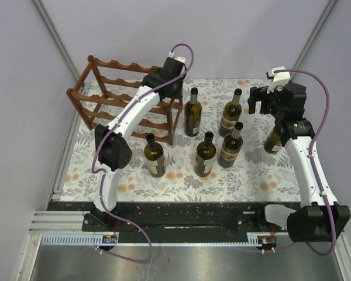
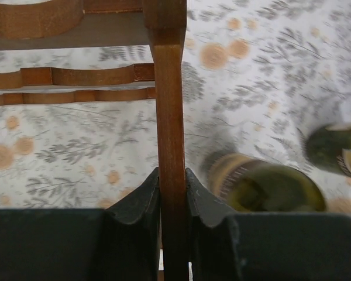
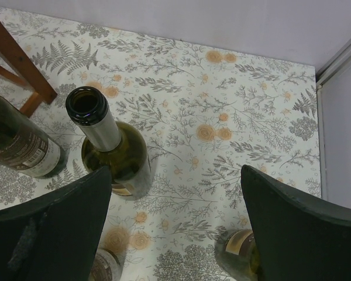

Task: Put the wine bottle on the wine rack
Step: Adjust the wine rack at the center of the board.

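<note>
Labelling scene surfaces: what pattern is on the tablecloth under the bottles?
The tablecloth is white with grey ferns and orange flowers, clearest in the right wrist view.

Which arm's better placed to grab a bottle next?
Right. The right pincer is open, hovering over upright wine bottles. The left pincer is shut on a post of the wine rack, so it would likely have to let go and travel over first.
</note>
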Robot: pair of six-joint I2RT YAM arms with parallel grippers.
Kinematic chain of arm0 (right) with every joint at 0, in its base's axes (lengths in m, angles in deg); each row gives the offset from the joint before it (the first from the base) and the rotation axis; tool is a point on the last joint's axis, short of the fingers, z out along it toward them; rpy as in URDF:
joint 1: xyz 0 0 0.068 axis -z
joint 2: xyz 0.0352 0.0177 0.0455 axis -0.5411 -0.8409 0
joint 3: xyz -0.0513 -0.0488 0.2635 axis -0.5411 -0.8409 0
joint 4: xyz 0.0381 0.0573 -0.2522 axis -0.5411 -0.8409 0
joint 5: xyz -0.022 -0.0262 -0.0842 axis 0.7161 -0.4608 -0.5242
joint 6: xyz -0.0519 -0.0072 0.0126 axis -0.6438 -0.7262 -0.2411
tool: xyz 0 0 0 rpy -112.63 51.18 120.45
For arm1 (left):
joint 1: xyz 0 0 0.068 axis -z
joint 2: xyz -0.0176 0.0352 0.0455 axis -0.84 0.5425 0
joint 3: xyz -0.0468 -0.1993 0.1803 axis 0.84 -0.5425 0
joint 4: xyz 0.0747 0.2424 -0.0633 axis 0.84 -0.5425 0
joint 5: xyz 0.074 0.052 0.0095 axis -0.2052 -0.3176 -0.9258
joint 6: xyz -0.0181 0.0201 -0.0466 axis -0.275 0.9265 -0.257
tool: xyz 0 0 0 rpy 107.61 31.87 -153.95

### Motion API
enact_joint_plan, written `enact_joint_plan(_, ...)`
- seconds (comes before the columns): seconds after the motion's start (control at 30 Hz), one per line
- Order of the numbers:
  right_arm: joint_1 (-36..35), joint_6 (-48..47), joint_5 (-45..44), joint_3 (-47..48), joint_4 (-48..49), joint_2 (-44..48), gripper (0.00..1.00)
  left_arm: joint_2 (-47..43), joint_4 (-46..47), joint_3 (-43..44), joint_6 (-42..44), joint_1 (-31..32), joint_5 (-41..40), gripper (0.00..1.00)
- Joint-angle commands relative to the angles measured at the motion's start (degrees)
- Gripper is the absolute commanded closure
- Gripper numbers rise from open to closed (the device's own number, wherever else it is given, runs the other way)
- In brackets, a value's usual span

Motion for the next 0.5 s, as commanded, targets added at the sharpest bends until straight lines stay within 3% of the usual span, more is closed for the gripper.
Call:
enact_joint_plan(0.0, -0.01, -0.61, -0.63, -0.7, 3.13, 1.52, 0.01, -2.13, 7.18, 3.14, 3.08, 1.86, -0.62, 1.0)
enact_joint_plan(0.37, -0.01, -1.4, -1.59, -2.81, 3.65, 2.31, 0.0, 0.42, 9.02, 4.89, 0.97, 1.86, -1.15, 1.0)
enact_joint_plan(0.43, -0.01, -1.41, -1.59, -2.81, 3.57, 2.31, 0.01, 1.04, 9.03, 5.68, 0.53, 1.77, 0.16, 0.88)
enact_joint_plan(0.47, -0.01, -1.41, -1.42, -2.73, 3.48, 2.31, 0.0, 1.04, 9.29, 5.86, 0.36, 1.77, 1.13, 0.77)
